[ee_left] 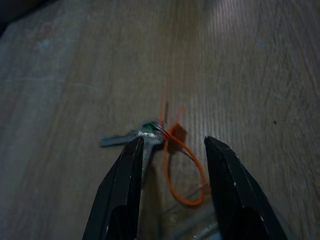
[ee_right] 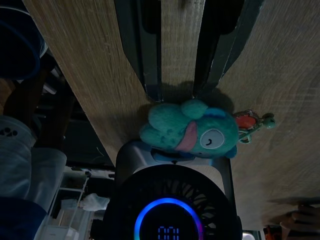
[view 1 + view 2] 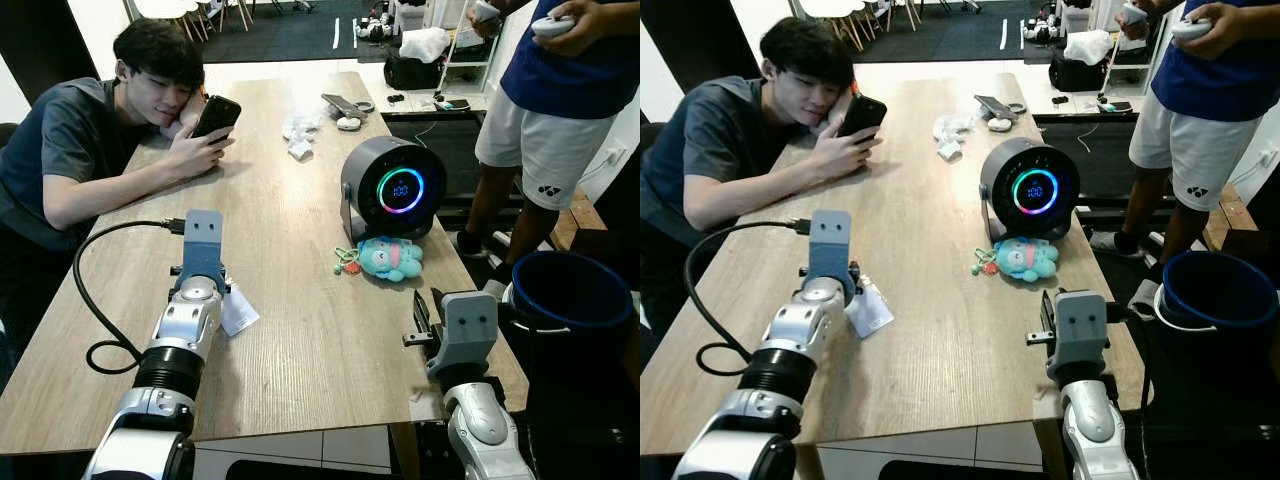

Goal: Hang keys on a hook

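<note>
Hovering low over the desk (image 3: 300, 300) at lower left of the head view, left claw (image 1: 170, 150) spread, fingers (image 1: 125, 175) straddling keys (image 1: 132, 137) on an orange loop (image 1: 182, 170), flat on the wood, not yet pinched. Near lower right, right claw (image 2: 177, 65) also spread, aimed at a teal plush toy (image 3: 390, 258) lying just before a round fan (image 3: 392, 187) with a glowing ring. At upper left, a person (image 3: 80, 140) leaning on the desk with a phone (image 3: 216, 115); at upper right, another person (image 3: 545, 110) standing. Blue bucket (image 3: 570, 290) at right edge.
</note>
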Controlling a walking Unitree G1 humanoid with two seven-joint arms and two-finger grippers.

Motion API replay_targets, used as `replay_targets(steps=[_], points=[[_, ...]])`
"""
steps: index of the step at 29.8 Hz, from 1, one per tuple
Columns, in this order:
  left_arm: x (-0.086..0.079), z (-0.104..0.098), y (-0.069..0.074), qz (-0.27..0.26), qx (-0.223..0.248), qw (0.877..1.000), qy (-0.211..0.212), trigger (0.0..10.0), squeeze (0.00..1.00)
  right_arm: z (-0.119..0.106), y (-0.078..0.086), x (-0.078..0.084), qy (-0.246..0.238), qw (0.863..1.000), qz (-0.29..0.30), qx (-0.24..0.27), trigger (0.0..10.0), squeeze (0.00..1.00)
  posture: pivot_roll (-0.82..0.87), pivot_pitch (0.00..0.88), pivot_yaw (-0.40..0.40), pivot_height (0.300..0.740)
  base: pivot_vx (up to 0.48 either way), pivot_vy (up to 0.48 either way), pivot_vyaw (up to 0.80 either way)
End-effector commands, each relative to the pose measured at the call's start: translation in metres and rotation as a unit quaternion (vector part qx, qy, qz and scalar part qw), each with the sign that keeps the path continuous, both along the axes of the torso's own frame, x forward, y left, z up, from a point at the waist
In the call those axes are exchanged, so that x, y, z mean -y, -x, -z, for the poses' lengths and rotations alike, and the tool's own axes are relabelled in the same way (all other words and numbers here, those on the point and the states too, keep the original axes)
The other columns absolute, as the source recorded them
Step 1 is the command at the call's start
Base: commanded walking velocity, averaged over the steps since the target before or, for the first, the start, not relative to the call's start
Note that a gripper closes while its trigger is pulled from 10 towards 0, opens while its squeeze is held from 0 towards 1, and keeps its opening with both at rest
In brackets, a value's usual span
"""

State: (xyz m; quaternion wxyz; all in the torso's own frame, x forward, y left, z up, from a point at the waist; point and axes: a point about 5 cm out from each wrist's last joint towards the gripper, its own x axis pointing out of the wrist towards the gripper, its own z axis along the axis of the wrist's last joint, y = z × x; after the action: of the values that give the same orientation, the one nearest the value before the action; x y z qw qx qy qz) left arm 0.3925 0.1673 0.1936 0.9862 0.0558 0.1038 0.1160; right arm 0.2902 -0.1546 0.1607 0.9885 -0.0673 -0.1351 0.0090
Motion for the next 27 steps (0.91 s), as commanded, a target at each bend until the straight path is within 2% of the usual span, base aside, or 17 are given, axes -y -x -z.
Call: replay_targets(steps=[1, 2, 3, 6, 10, 20, 21, 24, 25, 27], points=[[0.004, 0.009, 0.0, -0.003, -0.013, 1.0, -0.002, 9.1, 0.0, 0.002, 0.004, 0.0, -0.001, 1.0, 0.0, -0.005, 10.0, 0.0, -0.03, 0.249, 0.09, 0.74, 0.0, 0.0, 0.0], [0.004, 0.009, 0.0, -0.003, -0.013, 1.0, -0.002, 9.1, 0.0, 0.002, 0.004, 0.0, -0.001, 1.0, 0.0, -0.005, 10.0, 0.0, -0.03, 0.249, 0.09, 0.74, 0.0, 0.0, 0.0], [0.005, 0.012, 0.0, -0.001, -0.017, 1.0, -0.004, 8.4, 0.0, 0.002, 0.004, 0.001, -0.001, 1.0, 0.0, -0.005, 10.0, 0.0, -0.03, 0.25, 0.09, 0.74, 0.0, 0.0, 0.0], [0.005, 0.014, 0.001, -0.002, -0.02, 1.0, -0.006, 8.3, 0.0, 0.002, 0.004, 0.001, 0.0, 1.0, 0.0, -0.005, 10.0, 0.0, -0.03, 0.25, 0.092, 0.74, 0.0, 0.0, 0.0], [-0.006, 0.016, 0.002, -0.017, -0.024, 0.999, -0.014, 8.0, 0.0, 0.002, 0.005, 0.002, -0.001, 1.0, 0.003, -0.005, 10.0, 0.0, -0.02, 0.249, 0.095, 0.74, 0.0, 0.0, 0.0], [-0.017, 0.032, 0.008, -0.021, -0.057, 0.997, -0.038, 8.1, 0.0, 0.002, 0.002, 0.0, -0.004, 1.0, 0.002, -0.005, 10.0, 0.0, -0.01, 0.249, 0.091, 0.74, 0.0, 0.0, 0.0], [-0.017, 0.033, 0.008, -0.021, -0.059, 0.997, -0.037, 7.1, 0.0, 0.002, 0.002, 0.0, -0.004, 1.0, 0.001, -0.004, 10.0, 0.0, -0.01, 0.248, 0.09, 0.74, 0.0, 0.0, 0.0], [-0.017, 0.033, 0.008, -0.021, -0.059, 0.997, -0.037, 7.1, 0.0, 0.002, 0.002, 0.0, -0.004, 1.0, 0.001, -0.004, 10.0, 0.0, -0.01, 0.248, 0.09, 0.74, 0.0, 0.0, 0.0], [-0.018, 0.034, 0.009, -0.02, -0.06, 0.997, -0.037, 4.8, 0.0, 0.002, 0.002, 0.0, -0.004, 1.0, 0.001, -0.004, 10.0, 0.0, -0.01, 0.248, 0.089, 0.74, 0.0, 0.0, 0.0], [-0.018, 0.036, 0.01, -0.02, -0.062, 0.997, -0.036, 3.4, 0.0, 0.001, 0.002, 0.0, -0.004, 1.0, 0.0, -0.004, 10.0, 0.0, -0.01, 0.248, 0.089, 0.74, 0.0, 0.0, 0.0]])
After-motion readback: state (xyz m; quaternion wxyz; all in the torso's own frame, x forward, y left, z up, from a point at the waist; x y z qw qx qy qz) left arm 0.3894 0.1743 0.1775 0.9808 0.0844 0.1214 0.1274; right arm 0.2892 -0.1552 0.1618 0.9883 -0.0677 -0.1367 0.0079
